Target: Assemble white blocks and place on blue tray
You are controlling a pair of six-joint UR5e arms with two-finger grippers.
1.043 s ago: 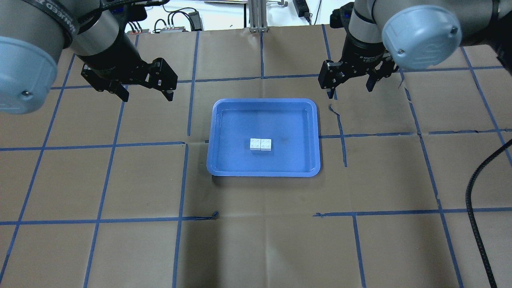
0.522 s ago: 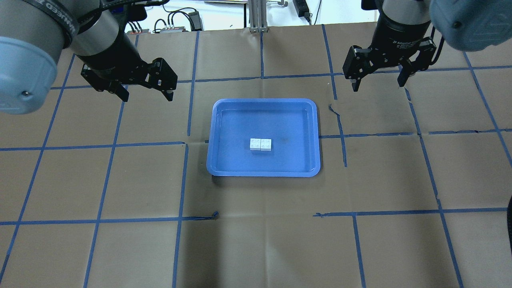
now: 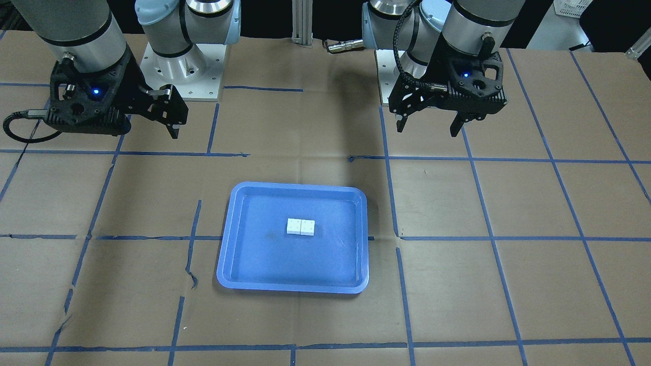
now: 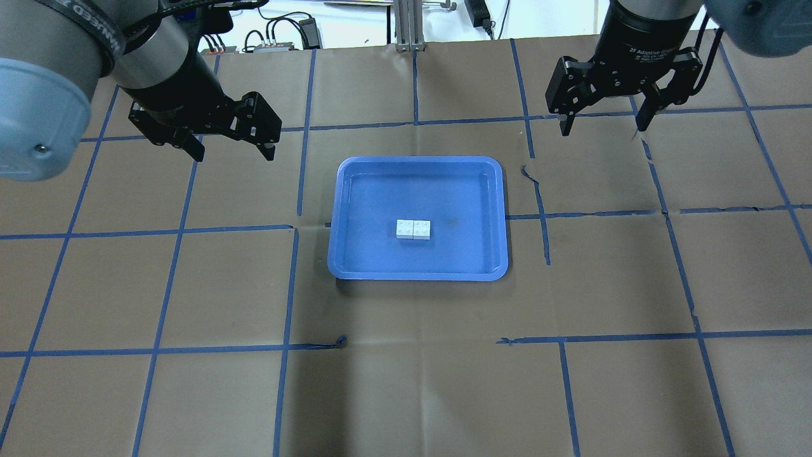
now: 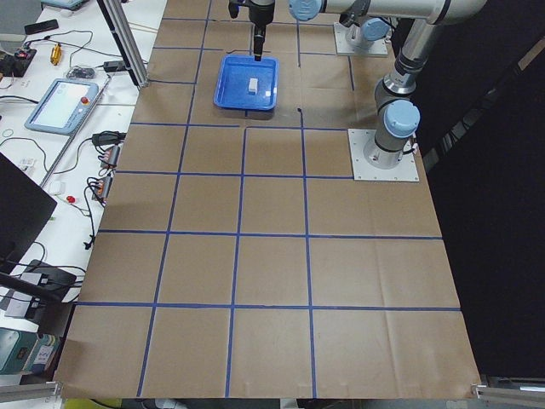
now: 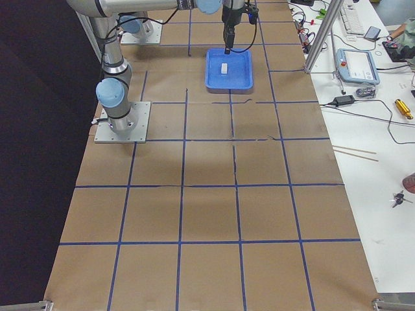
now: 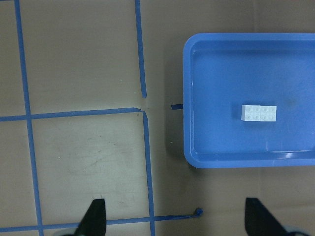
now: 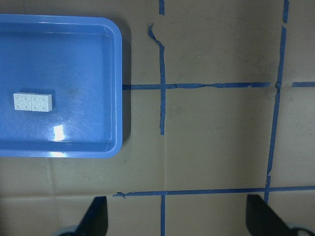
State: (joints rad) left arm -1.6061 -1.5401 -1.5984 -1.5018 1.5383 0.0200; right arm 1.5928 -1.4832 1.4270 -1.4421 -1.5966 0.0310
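The two white blocks (image 4: 413, 229) are joined side by side and lie flat near the middle of the blue tray (image 4: 380, 190). They also show in the front view (image 3: 300, 226) and in both wrist views (image 7: 259, 112) (image 8: 33, 102). My left gripper (image 4: 235, 152) is open and empty, held above the table beyond the tray's far left corner. My right gripper (image 4: 601, 129) is open and empty, held above the table beyond the tray's far right corner. Neither gripper touches the tray or the blocks.
Brown paper with a blue tape grid (image 4: 298, 178) covers the table. An aluminium post (image 4: 406, 25) and cables stand at the far edge. Benches with teach pendants (image 6: 356, 65) run along the table's far side.
My right gripper has moved right and farther from the tray, still open. The left gripper, the blocks and the tray have not moved.
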